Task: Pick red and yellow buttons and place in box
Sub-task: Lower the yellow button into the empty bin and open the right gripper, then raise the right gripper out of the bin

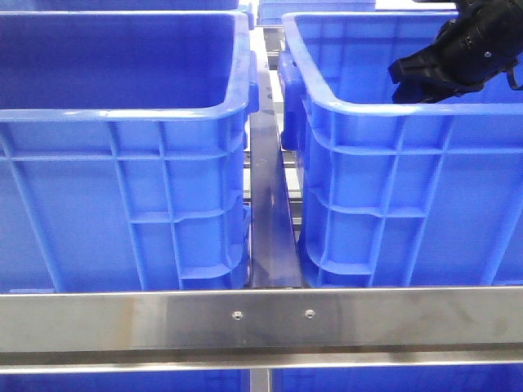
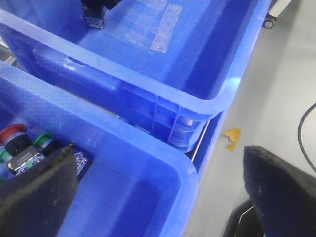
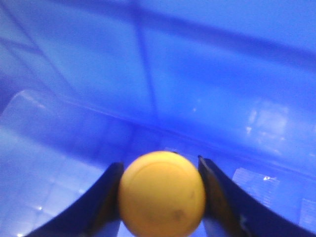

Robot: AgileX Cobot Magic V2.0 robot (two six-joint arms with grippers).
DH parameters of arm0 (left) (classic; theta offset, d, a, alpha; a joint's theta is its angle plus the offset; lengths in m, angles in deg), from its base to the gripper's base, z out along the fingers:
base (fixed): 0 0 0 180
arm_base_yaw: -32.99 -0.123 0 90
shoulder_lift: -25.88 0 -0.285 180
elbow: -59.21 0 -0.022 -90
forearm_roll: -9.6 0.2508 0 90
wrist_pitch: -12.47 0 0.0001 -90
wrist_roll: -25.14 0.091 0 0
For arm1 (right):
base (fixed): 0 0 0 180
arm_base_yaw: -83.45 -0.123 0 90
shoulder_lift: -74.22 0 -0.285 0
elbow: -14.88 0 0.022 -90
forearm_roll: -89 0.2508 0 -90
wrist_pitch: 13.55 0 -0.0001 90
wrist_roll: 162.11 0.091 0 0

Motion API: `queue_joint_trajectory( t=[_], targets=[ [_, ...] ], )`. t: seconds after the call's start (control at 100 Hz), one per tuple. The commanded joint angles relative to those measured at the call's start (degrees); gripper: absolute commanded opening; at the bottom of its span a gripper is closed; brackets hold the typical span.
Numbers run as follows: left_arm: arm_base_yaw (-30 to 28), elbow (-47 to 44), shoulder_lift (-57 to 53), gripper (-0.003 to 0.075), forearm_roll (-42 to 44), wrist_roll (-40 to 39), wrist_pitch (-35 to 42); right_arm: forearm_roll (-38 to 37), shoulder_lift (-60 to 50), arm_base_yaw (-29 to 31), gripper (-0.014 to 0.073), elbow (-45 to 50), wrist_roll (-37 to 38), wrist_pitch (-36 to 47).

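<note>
1. A yellow button, its round domed cap facing the wrist camera, sits clamped between the two dark fingers of the right claw, which grips it on both sides inside a blue crate.
2. In the front view the right claw hangs black over the open top of the right-hand crate, near its far right side; the button itself cannot be made out there.
3. The crate floor beneath the held button is bare blue plastic, with faint strips of clear tape catching the light.
4. A red button lies by the long wall of the nearer crate in the left wrist view, beside green-ringed parts and a grey block.
5. The left claw stands released, its two dark pads far apart, one over the nearer crate and one over the grey floor.
6. A steel rail crosses in front of the left-hand crate and its neighbour.
</note>
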Motion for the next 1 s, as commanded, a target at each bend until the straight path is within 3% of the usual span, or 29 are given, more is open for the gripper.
queue_joint_trajectory(
  t=[0.0,0.09,0.41,0.56,0.7,0.92,0.99],
  targets=[
    [-0.07,1.57,-1.67,0.0638,-1.83,-0.19,2.73,0.86,-2.75,0.2,0.0466,-1.92,-0.45,2.8],
    [-0.07,1.57,-1.67,0.0638,-1.83,-0.19,2.73,0.99,-3.32,0.2,0.0527,-1.92,-0.45,3.74],
    [-0.07,1.57,-1.67,0.0638,-1.83,-0.19,2.73,2.65,-8.23,0.2,0.0523,-1.81,-0.45,-1.97],
    [-0.07,1.57,-1.67,0.0638,-1.83,-0.19,2.73,6.85,-11.83,0.2,0.0504,-0.22,-0.45,-4.17],
    [-0.07,1.57,-1.67,0.0638,-1.83,-0.19,2.73,8.27,-17.13,0.2,0.0351,4.67,-0.45,-3.48],
    [-0.07,1.57,-1.67,0.0638,-1.83,-0.7,2.73,8.45,-27.61,0.2,-0.0048,13.81,-0.45,-6.96],
    [-0.07,1.57,-1.67,0.0638,-1.83,-0.7,2.62,8.65,-31.08,0.2,-0.0061,15.84,-0.45,-9.63]
  ],
)
